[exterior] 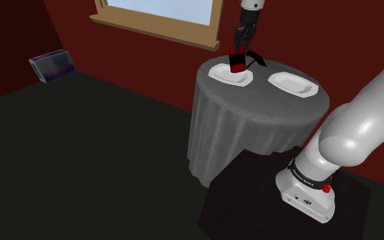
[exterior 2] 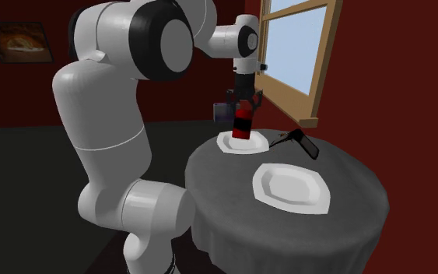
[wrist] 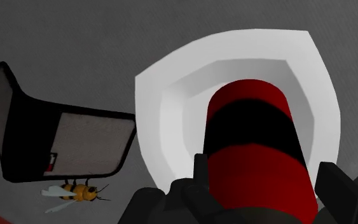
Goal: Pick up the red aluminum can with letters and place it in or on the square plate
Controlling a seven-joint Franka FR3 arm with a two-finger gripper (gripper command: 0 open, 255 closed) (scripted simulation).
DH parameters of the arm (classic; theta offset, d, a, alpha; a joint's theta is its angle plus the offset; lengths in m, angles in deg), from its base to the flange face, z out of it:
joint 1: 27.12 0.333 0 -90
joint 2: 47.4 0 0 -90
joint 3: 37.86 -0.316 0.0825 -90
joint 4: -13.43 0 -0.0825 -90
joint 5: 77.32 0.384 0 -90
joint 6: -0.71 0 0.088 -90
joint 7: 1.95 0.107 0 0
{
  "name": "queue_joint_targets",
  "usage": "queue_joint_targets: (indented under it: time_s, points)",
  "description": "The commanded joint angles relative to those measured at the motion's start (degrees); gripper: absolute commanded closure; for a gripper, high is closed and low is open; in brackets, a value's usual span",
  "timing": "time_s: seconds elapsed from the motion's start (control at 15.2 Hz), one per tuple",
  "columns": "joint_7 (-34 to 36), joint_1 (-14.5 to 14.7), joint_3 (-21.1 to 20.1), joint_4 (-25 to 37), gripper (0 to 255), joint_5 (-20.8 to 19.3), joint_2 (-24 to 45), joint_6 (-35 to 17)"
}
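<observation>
A red can with a black band stands upright over the white square plate on the round, grey-clothed table. My black gripper comes down from above and is shut on the can's upper part. In the second exterior view the can has its base at the plate; I cannot tell whether it rests there. In the wrist view the fingers clasp the can with the plate right beneath it.
A second white plate lies on the same table, nearer the stand. A black folded frame with grey panels lies beside the first plate, with a small bee figure next to it. A wooden-silled window is behind. A grey box sits on the floor.
</observation>
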Motion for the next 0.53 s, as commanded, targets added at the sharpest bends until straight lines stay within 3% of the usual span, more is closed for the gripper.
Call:
queue_joint_targets:
  time_s: [0.0, 0.46]
  points:
    - [0.0, 0.0, 0.1, -1.3, 255, 0.0, 0.2, -1.5]
    - [0.0, -0.1, 0.2, -5.6, 255, 0.1, 0.6, -6.2]
